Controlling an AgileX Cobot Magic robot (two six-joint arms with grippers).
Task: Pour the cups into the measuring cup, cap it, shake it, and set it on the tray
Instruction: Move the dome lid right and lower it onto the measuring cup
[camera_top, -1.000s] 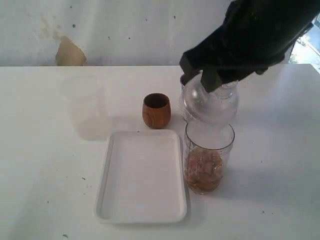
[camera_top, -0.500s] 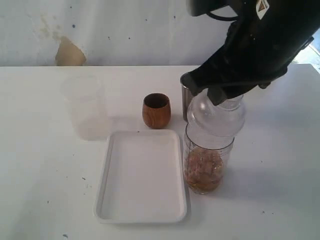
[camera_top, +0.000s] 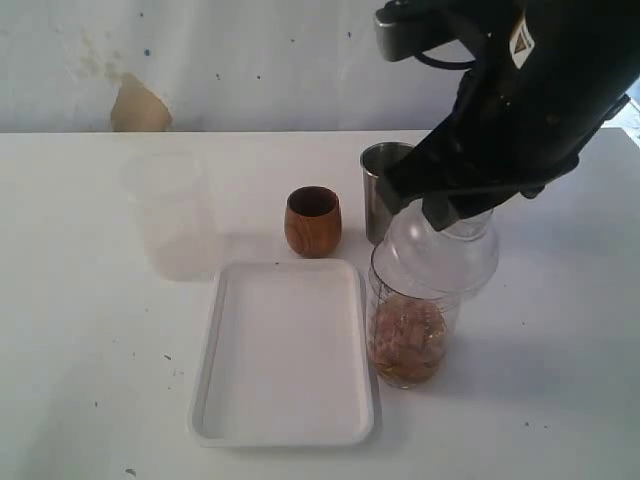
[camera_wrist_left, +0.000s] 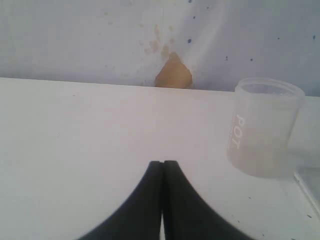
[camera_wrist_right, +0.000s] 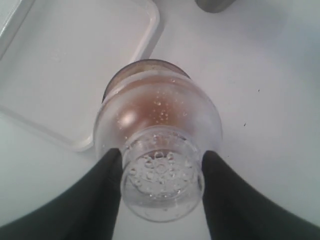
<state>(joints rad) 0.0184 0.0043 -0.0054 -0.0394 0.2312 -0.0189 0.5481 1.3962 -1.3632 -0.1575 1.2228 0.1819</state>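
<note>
The right gripper (camera_wrist_right: 161, 172) pinches the knob of a small clear dome lid (camera_wrist_right: 157, 125) held tilted at the mouth of the tall clear plastic measuring cup (camera_top: 408, 335). That cup stands just at 3 o'clock of the flat white plastic tray (camera_top: 215, 340). The left gripper (camera_wrist_left: 162, 167) has its jaws pressed together on nothing. A frosted plastic cup (camera_wrist_left: 262, 127) nearby reads "POT".

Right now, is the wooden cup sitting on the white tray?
No, the wooden cup stands on the bare table, just outside the rim of the tray, which has nothing on it.
</note>
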